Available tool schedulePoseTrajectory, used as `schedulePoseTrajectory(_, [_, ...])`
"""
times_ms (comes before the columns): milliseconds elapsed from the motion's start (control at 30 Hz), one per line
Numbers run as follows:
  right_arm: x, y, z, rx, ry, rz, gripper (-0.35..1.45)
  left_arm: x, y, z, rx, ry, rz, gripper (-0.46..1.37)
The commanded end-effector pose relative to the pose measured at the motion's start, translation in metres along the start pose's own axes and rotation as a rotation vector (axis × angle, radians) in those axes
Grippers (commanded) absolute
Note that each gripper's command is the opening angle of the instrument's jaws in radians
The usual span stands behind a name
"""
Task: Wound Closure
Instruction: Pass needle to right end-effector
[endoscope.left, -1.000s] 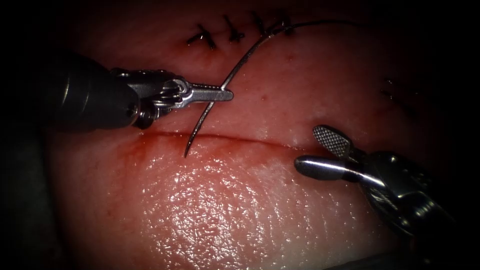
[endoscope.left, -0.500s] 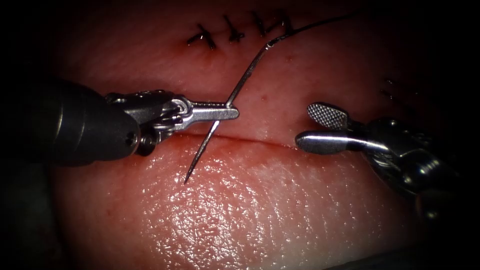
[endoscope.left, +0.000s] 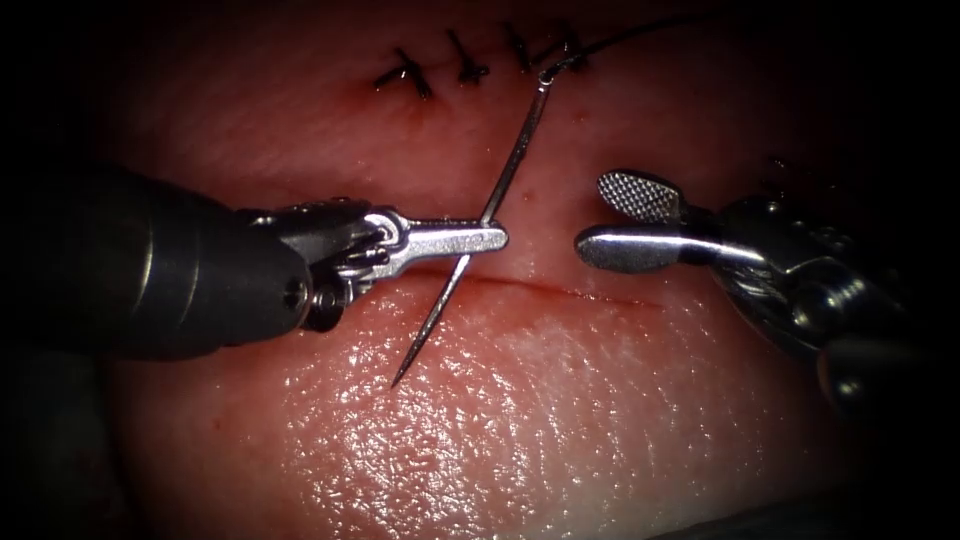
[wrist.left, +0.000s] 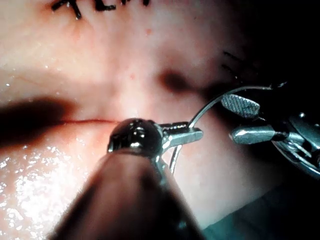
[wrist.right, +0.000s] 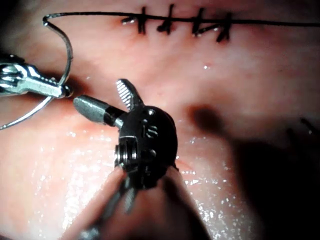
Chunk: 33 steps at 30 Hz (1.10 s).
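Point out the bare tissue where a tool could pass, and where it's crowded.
Bare: the glossy tissue below the cut, beneath the needle tip. Crowded: the cut's middle, where the left hand is shut on the needle mid-curve, clear of tissue, and the open, empty right hand faces it; also the stitches and thread above.

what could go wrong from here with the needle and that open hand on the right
1. The left hand grips the needle near mid-curve, with the needle free above the tissue; a loose grip could let it swivel.
2. The needle's tip hangs just over the tissue below the cut; a dip might scratch it.
3. The right hand is open, holding nothing, close to the left hand; they might collide.
4. The thread runs by the finished stitches and might snag.
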Motion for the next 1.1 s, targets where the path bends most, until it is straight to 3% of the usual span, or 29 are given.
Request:
schedulePoseTrajectory(33, [0.0001, 0.0, 0.0, 0.005, -0.002, 0.002, 0.83, 0.0, 0.0, 0.0, -0.015, -0.001, 0.001, -0.35])
schedulePoseTrajectory(367, [0.0008, -0.0007, 0.0013, 0.043, -0.003, 0.006, 0.87, -0.0001, -0.0001, 0.0, -0.026, -0.013, 0.0, -0.35])
schedulePoseTrajectory(1100, [0.0014, -0.0018, 0.0033, -0.004, 0.026, 0.022, 0.8, -0.0006, 0.0, 0.0006, -0.024, -0.009, 0.004, -0.35])
